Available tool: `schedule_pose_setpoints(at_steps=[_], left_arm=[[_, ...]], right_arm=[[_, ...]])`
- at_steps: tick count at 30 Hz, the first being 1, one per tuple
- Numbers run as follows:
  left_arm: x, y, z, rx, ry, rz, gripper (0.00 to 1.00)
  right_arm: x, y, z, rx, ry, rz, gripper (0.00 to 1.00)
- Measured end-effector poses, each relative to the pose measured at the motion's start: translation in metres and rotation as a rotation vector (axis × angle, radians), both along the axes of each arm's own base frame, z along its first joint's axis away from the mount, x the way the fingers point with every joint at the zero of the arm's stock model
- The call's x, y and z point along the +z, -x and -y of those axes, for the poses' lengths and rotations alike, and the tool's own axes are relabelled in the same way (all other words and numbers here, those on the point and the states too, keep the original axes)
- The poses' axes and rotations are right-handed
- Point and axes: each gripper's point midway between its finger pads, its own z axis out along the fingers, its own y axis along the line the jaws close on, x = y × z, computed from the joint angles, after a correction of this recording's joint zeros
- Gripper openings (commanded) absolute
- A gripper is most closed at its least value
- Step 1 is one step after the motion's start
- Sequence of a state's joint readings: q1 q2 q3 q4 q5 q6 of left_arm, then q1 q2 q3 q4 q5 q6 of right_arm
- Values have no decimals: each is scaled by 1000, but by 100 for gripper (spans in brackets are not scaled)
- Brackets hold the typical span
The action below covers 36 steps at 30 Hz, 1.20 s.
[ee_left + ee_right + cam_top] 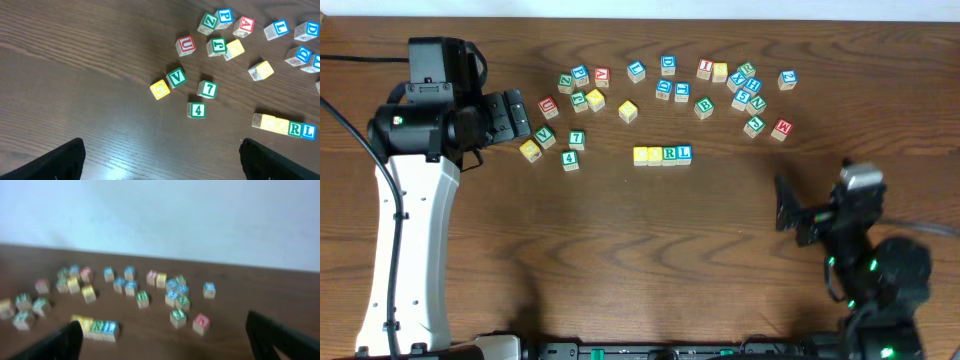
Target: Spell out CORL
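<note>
Dark wood table (620,260). Right gripper (788,212) nearest, jaws spread wide, empty. Mid-table: four-cube row (663,154), cubes touching: two yellow tops, green R (670,154), blue L (684,153). Left gripper (520,115) farther back, jaws spread, empty. Loose letter cubes (704,106) scattered beyond row.

A green "V" cube (176,77) is touching a yellow cube (159,89) on the brown table (620,260). A green "7" cube (207,89) and a green "4" cube (197,110) are lying near them. A red "U" cube (185,45) is sitting apart.
</note>
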<state>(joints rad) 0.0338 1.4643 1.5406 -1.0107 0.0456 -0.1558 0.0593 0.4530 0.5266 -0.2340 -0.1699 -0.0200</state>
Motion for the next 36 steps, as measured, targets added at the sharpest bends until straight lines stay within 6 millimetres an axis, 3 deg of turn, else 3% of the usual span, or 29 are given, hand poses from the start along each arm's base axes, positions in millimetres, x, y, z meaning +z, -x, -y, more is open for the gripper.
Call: schedule_pose_setpoints(at_steps=[5,12,22,36], left_arm=[[0,0,0,0,0,0,97],[0,0,0,0,0,1,97],[0,0,0,0,0,0,98],[0,0,0,0,0,0,97]], right_arm=[[-35,12,-4,25,-7,130,99],[-77,20,-6,41,-10,165,99],[-105,20,-6,41,-11,104,99],[-106,20,-6,42,-12,101,99]])
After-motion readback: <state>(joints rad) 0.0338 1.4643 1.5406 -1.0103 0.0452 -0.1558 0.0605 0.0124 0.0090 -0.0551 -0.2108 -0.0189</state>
